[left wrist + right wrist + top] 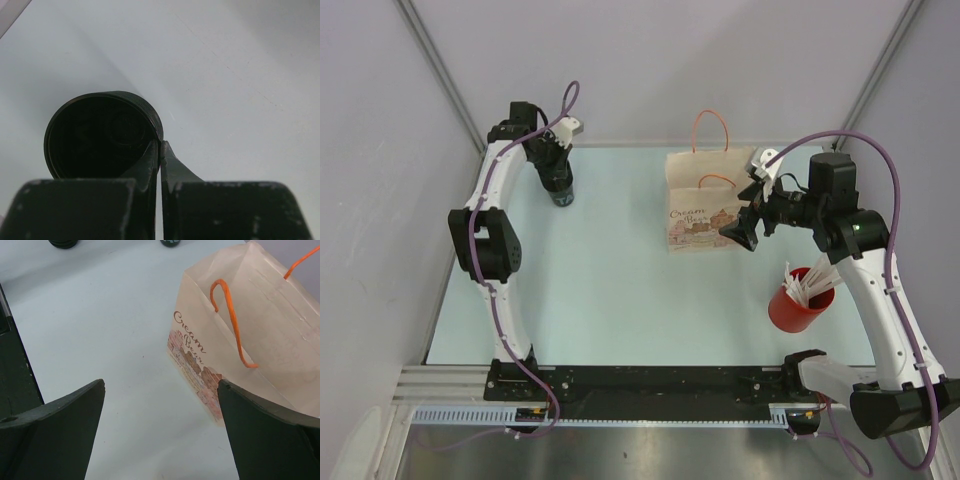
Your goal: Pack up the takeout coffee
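My left gripper (160,150) looks pinched on the rim of the dark coffee cup (100,135), far-left and well apart from the paper bag (700,205) where my right gripper (738,232) waits wide open, so I reckon that thin grip could let it tilt or slip mid-carry.

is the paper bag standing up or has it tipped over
Upright. The paper bag stands on its base on the table, with its printed side vertical and its open mouth facing up.
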Robot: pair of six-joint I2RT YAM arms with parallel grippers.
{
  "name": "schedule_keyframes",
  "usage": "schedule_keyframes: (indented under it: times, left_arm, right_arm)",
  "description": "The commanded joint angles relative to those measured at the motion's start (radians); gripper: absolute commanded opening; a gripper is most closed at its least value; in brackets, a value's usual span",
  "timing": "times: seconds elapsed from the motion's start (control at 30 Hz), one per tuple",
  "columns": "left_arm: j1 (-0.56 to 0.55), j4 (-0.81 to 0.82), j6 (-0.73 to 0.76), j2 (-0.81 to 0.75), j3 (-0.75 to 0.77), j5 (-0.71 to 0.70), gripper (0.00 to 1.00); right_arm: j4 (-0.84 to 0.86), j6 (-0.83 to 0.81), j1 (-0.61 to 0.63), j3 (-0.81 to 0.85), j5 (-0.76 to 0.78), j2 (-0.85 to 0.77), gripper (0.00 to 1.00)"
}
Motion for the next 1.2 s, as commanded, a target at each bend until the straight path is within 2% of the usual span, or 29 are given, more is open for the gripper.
schedule_keyframes:
  times: [0.0, 0.97, 1.17]
  left_arm:
    - [0.007, 0.007, -0.010, -0.006, 0.046, 0.009, 0.01]
    - [0.007, 0.084, -0.088, -0.081, 0.033, -0.042, 0.00]
    - [0.007, 0.073, -0.085, -0.078, 0.022, -0.037, 0.04]
  right_arm:
    - [0.008, -0.009, 0.001, 0.001, -0.018, -0.012, 1.00]
    - [0.007, -0.015, -0.001, -0.005, -0.031, -0.001, 1.00]
    - [0.005, -0.016, -0.001, -0.005, -0.035, -0.001, 1.00]
